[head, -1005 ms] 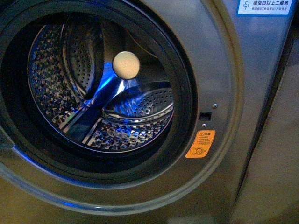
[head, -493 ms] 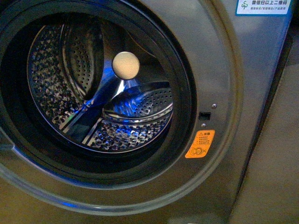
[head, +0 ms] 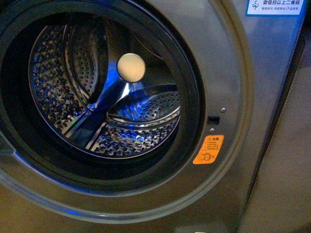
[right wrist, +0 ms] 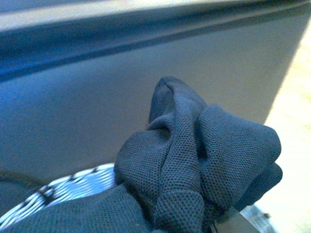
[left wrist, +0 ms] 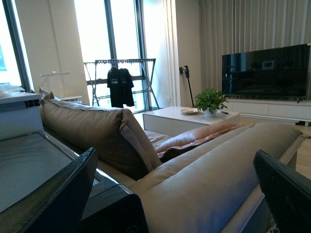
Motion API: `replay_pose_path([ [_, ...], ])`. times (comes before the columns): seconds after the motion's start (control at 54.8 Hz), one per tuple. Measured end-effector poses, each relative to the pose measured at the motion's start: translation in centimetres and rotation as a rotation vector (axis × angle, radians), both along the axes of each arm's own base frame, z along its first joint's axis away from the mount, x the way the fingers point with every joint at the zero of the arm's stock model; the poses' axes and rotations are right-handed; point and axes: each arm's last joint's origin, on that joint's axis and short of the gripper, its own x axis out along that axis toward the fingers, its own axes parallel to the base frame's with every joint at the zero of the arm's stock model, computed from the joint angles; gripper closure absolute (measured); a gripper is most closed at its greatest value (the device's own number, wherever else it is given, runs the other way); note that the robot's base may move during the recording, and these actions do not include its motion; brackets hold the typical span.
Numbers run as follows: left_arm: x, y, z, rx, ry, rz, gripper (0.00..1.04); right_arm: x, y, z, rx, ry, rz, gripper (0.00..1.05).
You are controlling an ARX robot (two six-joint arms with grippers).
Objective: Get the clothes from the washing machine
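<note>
The washing machine (head: 228,58) is empty; your right pincer seems to grasp the clothes (right wrist: 194,160) over the basket (right wrist: 73,187), left pincer (left wrist: 175,155) released. Next, lower and let go.

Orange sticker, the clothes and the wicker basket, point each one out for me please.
orange sticker (head: 208,149), front view, its middle.
clothes (right wrist: 204,160), right wrist view, bunched fold.
wicker basket (right wrist: 77,187), right wrist view, woven rim.
</note>
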Motion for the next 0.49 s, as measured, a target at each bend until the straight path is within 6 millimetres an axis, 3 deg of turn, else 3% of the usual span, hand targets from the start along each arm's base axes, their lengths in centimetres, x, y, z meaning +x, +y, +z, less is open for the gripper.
replay_pose_path([
  [0.164,0.0,0.0,0.0,0.000,0.000,0.001,0.07,1.7,5.3,-8.2,0.196,0.182,0.096,0.58],
  [0.237,0.0,0.0,0.0,-0.001,-0.001,0.000,0.07,2.0,6.9,-10.8,0.272,0.243,0.101,0.40],
  [0.42,0.0,0.0,0.0,-0.001,-0.001,0.000,0.07,2.4,8.1,-12.1,0.355,0.275,0.094,0.06],
  [0.493,0.0,0.0,0.0,-0.001,-0.001,0.000,0.07,2.3,8.2,-12.1,0.402,0.265,0.084,0.08],
])
